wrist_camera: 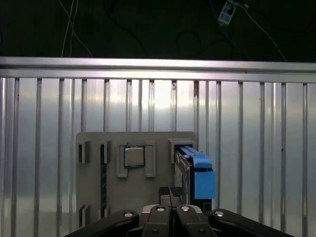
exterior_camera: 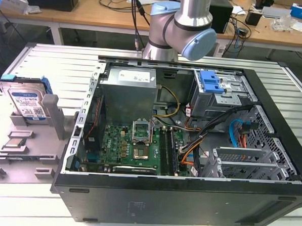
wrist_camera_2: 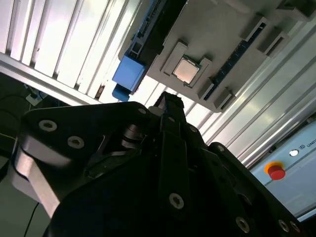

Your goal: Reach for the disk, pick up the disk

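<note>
Gripper (wrist_camera: 170, 191) nearest lens in both wrist views: black fingers pressed together, nothing held, not touching disk. Exterior view's left: disk (exterior_camera: 26, 102) stands on edge in slot of grey fixture (exterior_camera: 53, 115), white-and-blue label facing outward, blue bracket along upper edge. Processor chip (exterior_camera: 15, 145) lies flat in fixture pocket, near disk. Middle to exterior view's right: open computer case (exterior_camera: 187, 196) on slatted metal table (exterior_camera: 57, 62). Arm (exterior_camera: 180, 28) rises behind case.

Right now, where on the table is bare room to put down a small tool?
Bare ribbed table lies beyond the grey holder, toward the far edge. The holder, with the disk and chip, and the open case are crowded.
</note>
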`<action>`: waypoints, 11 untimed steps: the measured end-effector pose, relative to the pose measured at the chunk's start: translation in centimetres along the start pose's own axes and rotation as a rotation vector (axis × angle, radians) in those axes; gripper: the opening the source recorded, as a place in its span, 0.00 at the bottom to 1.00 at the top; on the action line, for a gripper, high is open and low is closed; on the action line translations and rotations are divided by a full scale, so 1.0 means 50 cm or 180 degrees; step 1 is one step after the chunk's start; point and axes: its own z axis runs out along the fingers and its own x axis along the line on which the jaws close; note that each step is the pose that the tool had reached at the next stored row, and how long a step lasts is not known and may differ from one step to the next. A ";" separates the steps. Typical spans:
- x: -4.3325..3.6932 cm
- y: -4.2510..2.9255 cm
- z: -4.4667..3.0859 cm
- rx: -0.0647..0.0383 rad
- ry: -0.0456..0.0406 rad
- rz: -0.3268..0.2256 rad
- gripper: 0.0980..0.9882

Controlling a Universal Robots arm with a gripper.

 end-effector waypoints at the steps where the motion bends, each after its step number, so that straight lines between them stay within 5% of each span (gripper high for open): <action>1: 0.000 0.000 0.000 0.0000 0.0000 0.0000 0.01; 8: 0.000 0.000 0.000 0.0000 0.0000 0.0001 0.01; 11: 0.000 0.000 0.000 0.0000 0.0000 0.0001 0.15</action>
